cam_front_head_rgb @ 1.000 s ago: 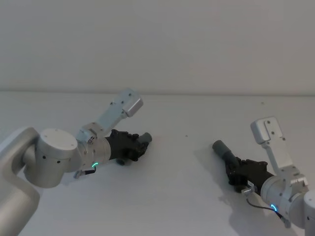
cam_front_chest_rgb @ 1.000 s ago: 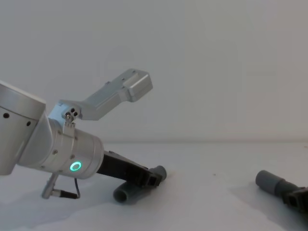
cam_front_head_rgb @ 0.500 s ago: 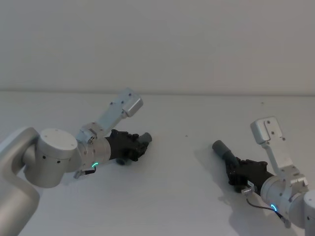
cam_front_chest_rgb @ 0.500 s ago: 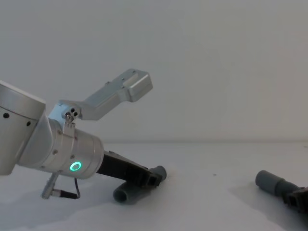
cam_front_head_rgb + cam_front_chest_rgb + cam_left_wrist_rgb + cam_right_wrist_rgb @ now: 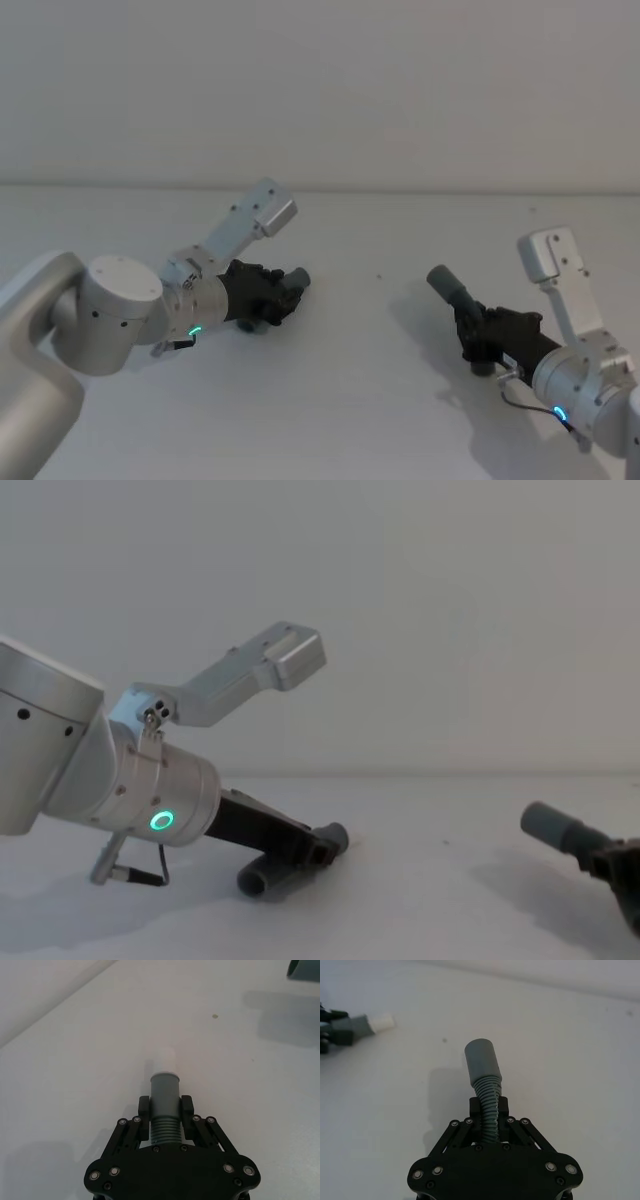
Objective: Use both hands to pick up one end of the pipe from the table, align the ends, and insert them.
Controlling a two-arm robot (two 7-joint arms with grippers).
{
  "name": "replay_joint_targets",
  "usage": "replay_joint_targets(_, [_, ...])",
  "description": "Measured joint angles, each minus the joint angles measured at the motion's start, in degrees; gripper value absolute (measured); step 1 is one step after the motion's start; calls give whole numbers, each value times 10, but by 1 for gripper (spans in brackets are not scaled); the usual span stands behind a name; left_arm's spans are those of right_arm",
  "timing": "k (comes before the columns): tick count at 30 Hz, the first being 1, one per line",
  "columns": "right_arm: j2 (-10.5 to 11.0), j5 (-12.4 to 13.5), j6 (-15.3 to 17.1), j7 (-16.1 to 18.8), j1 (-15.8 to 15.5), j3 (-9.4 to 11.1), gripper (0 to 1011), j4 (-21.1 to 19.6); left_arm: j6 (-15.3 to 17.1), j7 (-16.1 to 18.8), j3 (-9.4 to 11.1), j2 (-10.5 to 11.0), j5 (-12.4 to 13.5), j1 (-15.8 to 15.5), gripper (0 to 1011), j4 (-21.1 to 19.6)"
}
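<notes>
On the left of the white table, my left gripper is shut on the short pipe piece's narrow grey cuff. The cuff's whitish tip points toward the table's middle, and the piece's other end rests on the table. My right gripper is shut on the ribbed hose of the other pipe piece. That piece's wide socket cuff sticks out past the fingers, raised and tilted toward the left piece. A wide gap of table separates the two ends.
A small dark speck marks the table between the arms. A plain pale wall rises behind the table's far edge. The left arm's silver wrist with its green ring looms large in the chest view.
My right gripper has risen a little with its pipe piece, so the socket cuff sits higher. The left arm has lifted and shifted slightly, still holding its piece.
</notes>
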Motion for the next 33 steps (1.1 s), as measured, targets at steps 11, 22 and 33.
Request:
replay_joint_targets(11, [16, 18, -64, 46, -4, 12, 163, -16, -40, 0, 16, 15, 32, -9, 349, -12])
replay_joint_targets(22, [55, 37, -115, 115, -6, 13, 157, -21, -118, -30, 27, 41, 52, -21, 349, -22])
replay_joint_targets(33, [107, 50, -167, 199, 0, 3, 157, -8, -204, -100, 28, 64, 36, -36, 349, -15])
